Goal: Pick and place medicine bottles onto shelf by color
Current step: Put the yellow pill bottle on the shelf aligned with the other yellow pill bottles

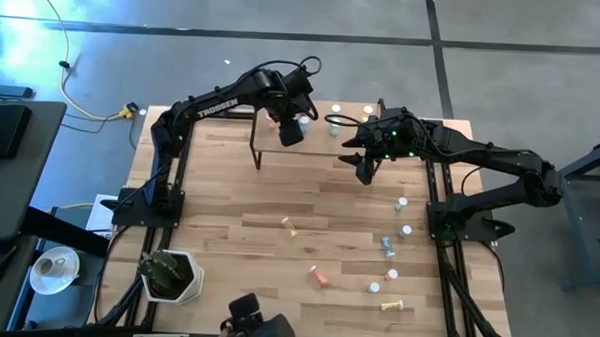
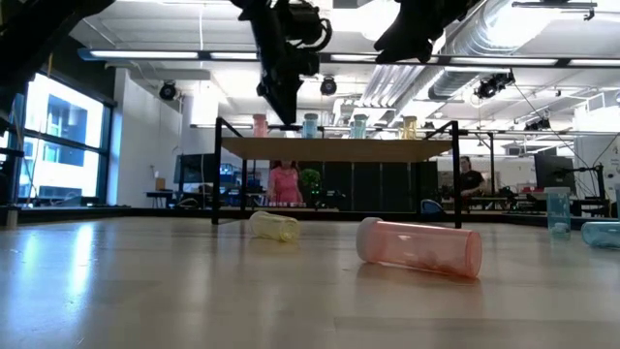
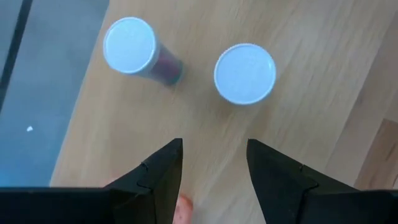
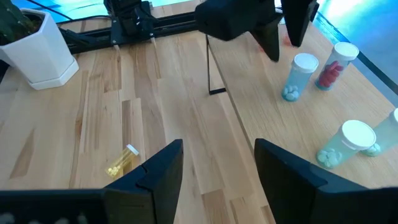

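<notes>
Hovering above the shelf [image 1: 321, 139] at the upper middle of the high view, my left hand [image 1: 291, 131] points straight down with its fingers [image 3: 163, 177] parted and nothing between them. Just past them in the left wrist view stand two bottles on the shelf board: a red bottle [image 3: 134, 48] toward the upper left of that picture and a white-capped bottle [image 3: 245, 73] to its right, whose body colour I cannot tell from above. My right hand [image 1: 364, 171] sits at the front right corner of the shelf in the high view, also over the worktop [image 1: 229, 206], its fingers [image 4: 160, 169] apart and empty.

From the low view, four bottles stand in a row on the shelf: pink [image 2: 260, 125], blue [image 2: 310, 125], green [image 2: 359, 125] and yellow [image 2: 409, 126]. More medicine bottles lie on the worktop: a yellow one [image 1: 289, 225] at the centre of the high view, a red one [image 1: 319, 276] below it, another yellow one [image 1: 394, 307] at lower right, and several small ones [image 1: 387, 247] scattered along the right side. A white plant pot [image 1: 171, 276] sits at lower left.
</notes>
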Robot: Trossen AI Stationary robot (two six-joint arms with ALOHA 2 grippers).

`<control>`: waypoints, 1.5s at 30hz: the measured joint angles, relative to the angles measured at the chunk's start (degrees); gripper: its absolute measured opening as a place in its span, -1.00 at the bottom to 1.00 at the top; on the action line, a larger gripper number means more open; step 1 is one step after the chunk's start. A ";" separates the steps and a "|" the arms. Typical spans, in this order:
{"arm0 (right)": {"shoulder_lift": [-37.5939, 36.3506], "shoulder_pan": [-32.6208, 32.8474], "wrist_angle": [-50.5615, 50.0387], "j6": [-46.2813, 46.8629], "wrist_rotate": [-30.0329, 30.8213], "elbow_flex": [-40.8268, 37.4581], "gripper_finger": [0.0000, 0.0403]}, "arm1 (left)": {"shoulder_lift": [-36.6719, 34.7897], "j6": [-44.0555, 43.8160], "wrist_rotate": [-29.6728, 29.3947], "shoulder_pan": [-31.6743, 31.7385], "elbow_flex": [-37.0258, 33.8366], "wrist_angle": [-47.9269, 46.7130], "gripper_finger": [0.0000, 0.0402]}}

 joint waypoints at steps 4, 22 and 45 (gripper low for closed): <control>0.00 -0.01 -0.02 0.00 0.00 0.00 -0.06 | -1.49 0.01 -3.45 -0.48 0.00 0.02 -0.15; 0.00 0.00 -2.24 0.00 0.00 0.00 -0.06 | -7.31 -2.54 -3.24 -8.69 -2.10 10.41 -0.15; 0.00 0.00 -3.64 0.00 0.00 -0.02 -0.06 | -22.94 -8.10 -7.48 -17.97 -41.54 45.89 -0.15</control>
